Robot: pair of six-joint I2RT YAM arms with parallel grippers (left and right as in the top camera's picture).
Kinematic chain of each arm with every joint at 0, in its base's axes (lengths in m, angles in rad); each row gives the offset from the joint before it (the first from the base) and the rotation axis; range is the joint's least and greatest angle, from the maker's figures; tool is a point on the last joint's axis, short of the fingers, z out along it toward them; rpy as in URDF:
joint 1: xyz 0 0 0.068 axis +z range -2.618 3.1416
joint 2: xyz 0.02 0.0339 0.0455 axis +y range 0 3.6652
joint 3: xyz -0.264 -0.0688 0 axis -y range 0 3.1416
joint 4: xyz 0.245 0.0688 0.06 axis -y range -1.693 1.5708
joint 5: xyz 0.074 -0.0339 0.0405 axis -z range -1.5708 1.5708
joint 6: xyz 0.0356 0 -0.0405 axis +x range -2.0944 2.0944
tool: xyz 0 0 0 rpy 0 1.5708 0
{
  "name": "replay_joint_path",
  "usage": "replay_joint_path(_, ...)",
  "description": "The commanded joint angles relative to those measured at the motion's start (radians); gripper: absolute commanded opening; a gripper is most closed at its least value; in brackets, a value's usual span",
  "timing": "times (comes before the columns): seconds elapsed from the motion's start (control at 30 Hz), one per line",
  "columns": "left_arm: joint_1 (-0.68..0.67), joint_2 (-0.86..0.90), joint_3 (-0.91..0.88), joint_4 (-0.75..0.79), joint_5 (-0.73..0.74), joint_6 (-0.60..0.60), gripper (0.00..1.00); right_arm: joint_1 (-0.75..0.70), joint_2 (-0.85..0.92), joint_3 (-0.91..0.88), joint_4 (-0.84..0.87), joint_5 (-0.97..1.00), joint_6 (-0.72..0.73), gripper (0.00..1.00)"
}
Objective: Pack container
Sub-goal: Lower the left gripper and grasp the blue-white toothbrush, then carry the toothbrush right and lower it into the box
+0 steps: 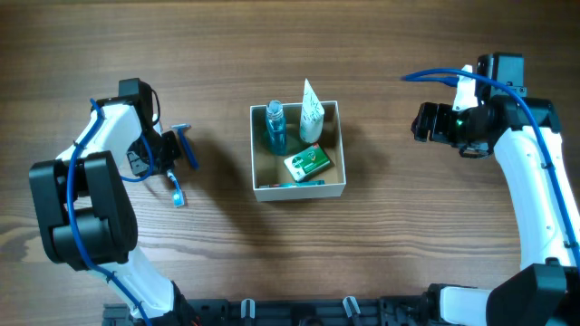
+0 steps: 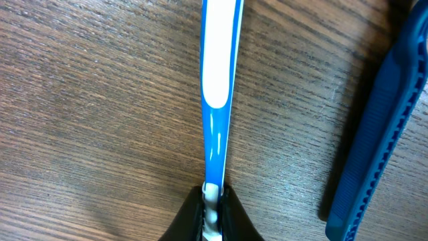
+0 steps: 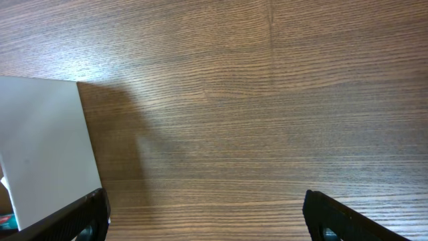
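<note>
Brown wood-grain table (image 1: 408, 254) fills every view. At the middle of the overhead frame sits the box (image 1: 337, 149), square and open on top, white outside and tan inside. In it a blue bottle (image 1: 275, 128) stands in the upper left corner with a white tube (image 1: 311, 112) beside it at upper right, the tube's tip poking past the top rim. A green-and-white packet (image 1: 308, 165) lies tilted in the lower right part. A thin teal item lies along the lower wall, too small to name.

Left of the box, well apart from it, the left gripper (image 1: 167, 161) is low over the table. In the left wrist view its dark fingers (image 2: 190, 217) are pressed together on the neck of a blue-and-white toothbrush (image 2: 215, 80), whose handle runs straight up the frame from the pinch and lies along the wood. A blue razor (image 2: 381, 127) lies just beside it at the right edge of that frame, not touching it; overhead the razor (image 1: 188, 145) is near the arm's tip.

The right gripper (image 1: 422, 122) is at the upper right of the overhead frame, apart from the box and pointing toward it. Its wrist view shows the two fingers (image 3: 83, 219) spread wide at the bottom corners, nothing between them but bare wood, and a white box wall (image 3: 47, 154) at the left edge.
</note>
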Motion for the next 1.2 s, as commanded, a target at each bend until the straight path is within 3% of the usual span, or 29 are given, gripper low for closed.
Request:
replay_joint_path(0.0, -0.002, 0.043, -0.021, 0.000, 0.012, -0.002, 0.04, -0.002, 0.002, 0.003, 0.003, -0.009, -0.005, 0.93)
replay_joint_path(0.3, -0.002, -0.029, 0.083, -0.083, 0.013, -0.002, 0.04, -0.002, 0.002, 0.003, 0.003, -0.009, -0.005, 0.93)
replay_joint_path(0.53, -0.024, -0.299, 0.184, -0.103, 0.182, 0.070, 0.04, -0.002, 0.002, 0.003, 0.003, -0.008, -0.005, 0.93)
replay_joint_path(0.6, -0.053, -0.391, 0.184, -0.089, 0.189, 0.117, 0.04, -0.002, 0.002, 0.003, 0.003, -0.008, -0.005, 0.93)
replay_joint_path(0.7, -0.141, -0.533, 0.184, -0.075, 0.188, 0.282, 0.04, -0.002, 0.002, 0.003, 0.004, -0.008, -0.005, 0.93)
replay_joint_path(0.77, -0.230, -0.614, 0.184, -0.069, 0.188, 0.416, 0.04, -0.002, 0.002, 0.003, 0.006, -0.008, -0.005, 0.93)
replay_joint_path(0.8, -0.312, -0.656, 0.183, -0.068, 0.188, 0.538, 0.04, -0.002, 0.002, 0.003, 0.007, -0.008, -0.005, 0.93)
replay_joint_path(0.87, -0.394, -0.675, 0.183, -0.066, 0.188, 0.642, 0.04, -0.002, 0.002, 0.003, 0.008, -0.008, -0.003, 0.93)
replay_joint_path(1.0, -0.531, -0.652, 0.180, -0.061, 0.185, 0.762, 0.04, -0.002, 0.002, 0.003, 0.027, -0.008, 0.055, 0.93)
replay_joint_path(1.17, -0.637, -0.544, 0.180, -0.056, 0.185, 0.766, 0.04, -0.002, 0.002, 0.003, 0.041, -0.007, 0.071, 0.93)
